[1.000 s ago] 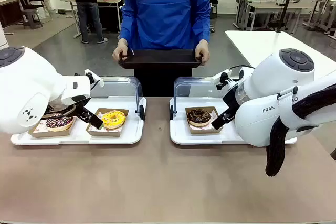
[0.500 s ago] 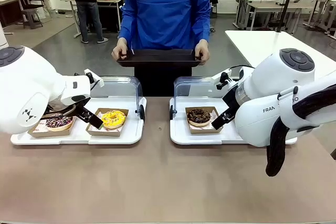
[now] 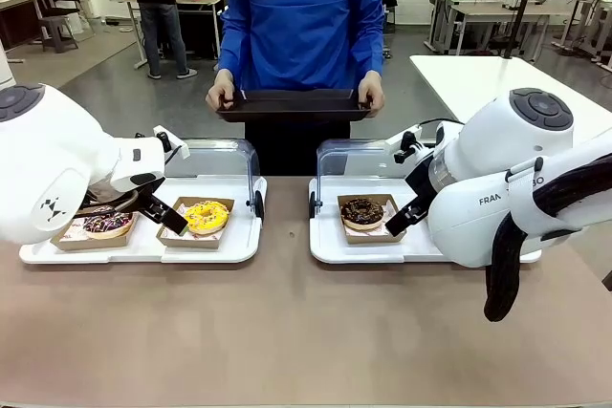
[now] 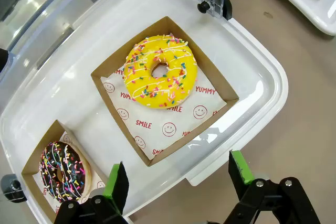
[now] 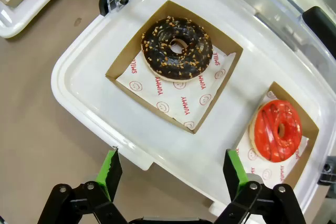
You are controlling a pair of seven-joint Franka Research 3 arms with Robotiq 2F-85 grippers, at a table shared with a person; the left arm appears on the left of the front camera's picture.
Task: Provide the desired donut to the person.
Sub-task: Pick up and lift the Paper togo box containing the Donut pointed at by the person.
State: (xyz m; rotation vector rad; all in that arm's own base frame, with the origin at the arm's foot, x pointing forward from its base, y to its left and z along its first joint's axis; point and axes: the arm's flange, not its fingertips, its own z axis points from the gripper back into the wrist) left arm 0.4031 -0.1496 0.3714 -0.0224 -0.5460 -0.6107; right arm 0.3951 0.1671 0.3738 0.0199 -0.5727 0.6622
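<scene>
Three cameras: one fixed wide view, two riding the wrists.

My front camera sits between the arms and looks across the worktop (image 3: 287, 332) at the person (image 3: 301, 16) on the far side. Each wrist camera looks steeply down from close above, past its own hand. The left hand (image 4: 178, 174) frames the left tray (image 4: 79, 66) and yellow donut (image 4: 160, 70). The right hand (image 5: 172, 174) frames the right tray (image 5: 84, 82) and chocolate donut (image 5: 177, 47). Both donuts also show in the front view, and each wrist view catches a corner of the other tray.
</scene>
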